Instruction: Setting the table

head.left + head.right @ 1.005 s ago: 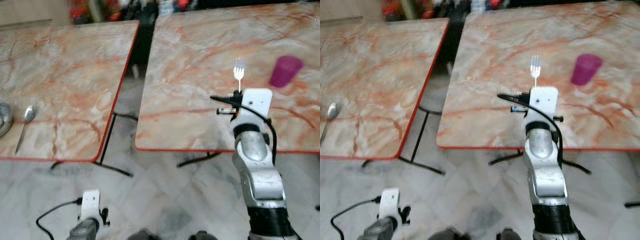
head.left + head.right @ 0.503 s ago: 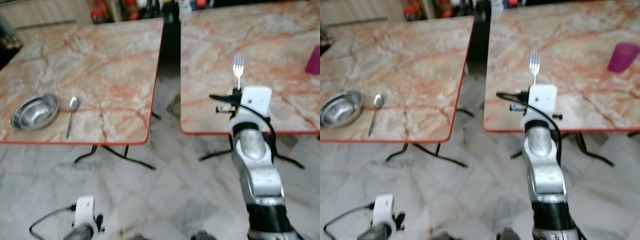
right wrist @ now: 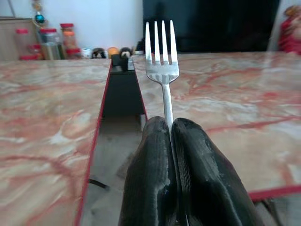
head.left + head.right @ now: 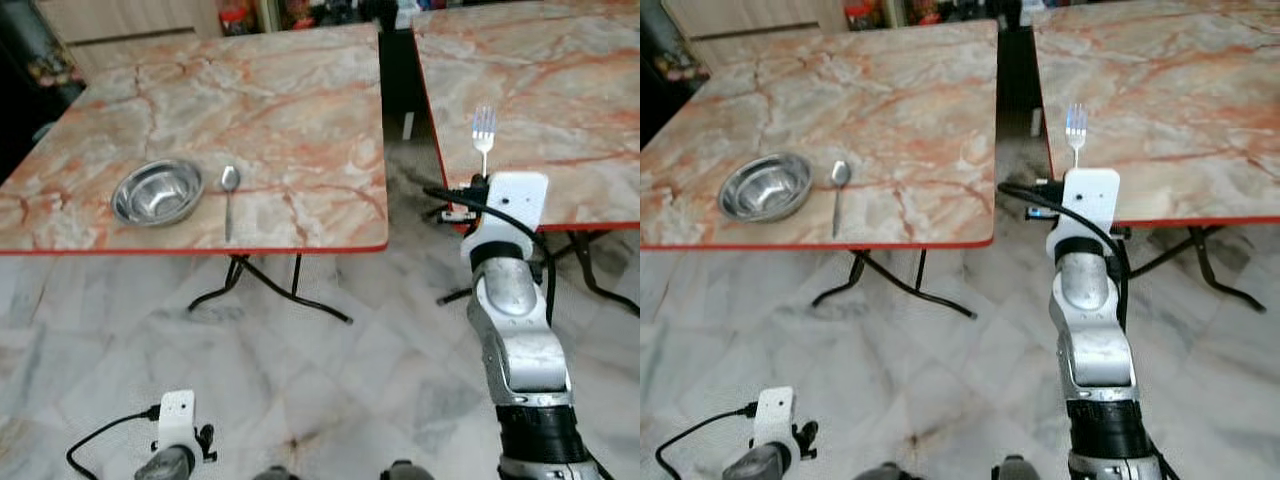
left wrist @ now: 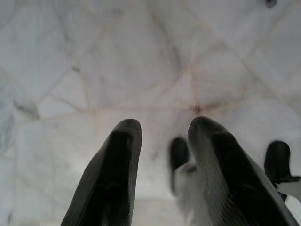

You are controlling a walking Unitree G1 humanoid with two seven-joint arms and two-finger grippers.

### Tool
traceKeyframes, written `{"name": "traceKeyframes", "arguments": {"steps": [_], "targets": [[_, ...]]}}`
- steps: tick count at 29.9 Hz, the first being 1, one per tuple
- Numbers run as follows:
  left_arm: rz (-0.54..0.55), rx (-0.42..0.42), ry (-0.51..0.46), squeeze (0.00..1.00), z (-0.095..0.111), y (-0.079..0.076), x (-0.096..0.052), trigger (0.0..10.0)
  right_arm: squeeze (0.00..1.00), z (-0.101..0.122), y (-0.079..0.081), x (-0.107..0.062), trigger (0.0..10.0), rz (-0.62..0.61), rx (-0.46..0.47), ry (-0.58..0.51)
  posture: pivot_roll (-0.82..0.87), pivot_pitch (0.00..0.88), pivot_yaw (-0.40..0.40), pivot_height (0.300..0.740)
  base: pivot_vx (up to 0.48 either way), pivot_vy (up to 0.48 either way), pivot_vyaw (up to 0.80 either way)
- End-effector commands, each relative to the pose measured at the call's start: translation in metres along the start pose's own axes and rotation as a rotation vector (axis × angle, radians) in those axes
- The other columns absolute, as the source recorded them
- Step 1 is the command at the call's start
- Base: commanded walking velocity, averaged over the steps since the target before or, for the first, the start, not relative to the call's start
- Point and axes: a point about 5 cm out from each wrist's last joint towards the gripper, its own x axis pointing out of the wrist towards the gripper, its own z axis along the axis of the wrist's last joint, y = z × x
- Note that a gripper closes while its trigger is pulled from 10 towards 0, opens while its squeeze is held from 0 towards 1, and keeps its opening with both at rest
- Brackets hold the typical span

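Open marble right of the spoon (bowl at its left), table gap beyond.

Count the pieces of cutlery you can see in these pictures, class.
2. A spoon lies on the left table, just right of the steel bowl. A fork is held level in the right tool, over the near left corner of the right table.

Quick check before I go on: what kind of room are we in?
Likely a dining area: two marble-patterned tables with red edging on folding legs, a steel bowl and spoon laid out, jars along the far wall.
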Motion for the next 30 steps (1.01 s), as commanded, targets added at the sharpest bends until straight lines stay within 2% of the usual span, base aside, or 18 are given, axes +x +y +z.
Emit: {"name": "traceKeyframes", "arguments": {"steps": [1,12,20,30], "targets": [[0.035,-0.005,0.036,0.00,-0.0118,0.0112,-0.0038,10.0,0.00,0.0053,0.0103,-0.0013,10.0,0.030,0.018,-0.021,-0.14,0.178,0.099,0.740,0.000,0.480,0.00],[0.041,-0.004,0.025,0.00,-0.0070,0.0150,-0.0032,10.0,0.00,0.0051,0.0112,-0.0009,10.0,0.034,0.019,-0.020,-0.14,0.180,0.099,0.740,0.000,0.480,0.00],[0.048,0.003,0.019,0.00,-0.0062,0.0175,-0.0035,10.0,0.00,0.0042,0.0117,-0.0006,10.0,0.037,0.017,-0.015,-0.13,0.180,0.098,0.740,0.000,0.000,0.00],[0.032,0.014,0.017,0.00,-0.0063,0.0120,-0.0028,10.0,0.00,0.0037,0.0140,-0.0004,10.0,0.049,0.016,-0.013,-0.13,0.179,0.097,0.740,0.054,0.000,0.00]]}}
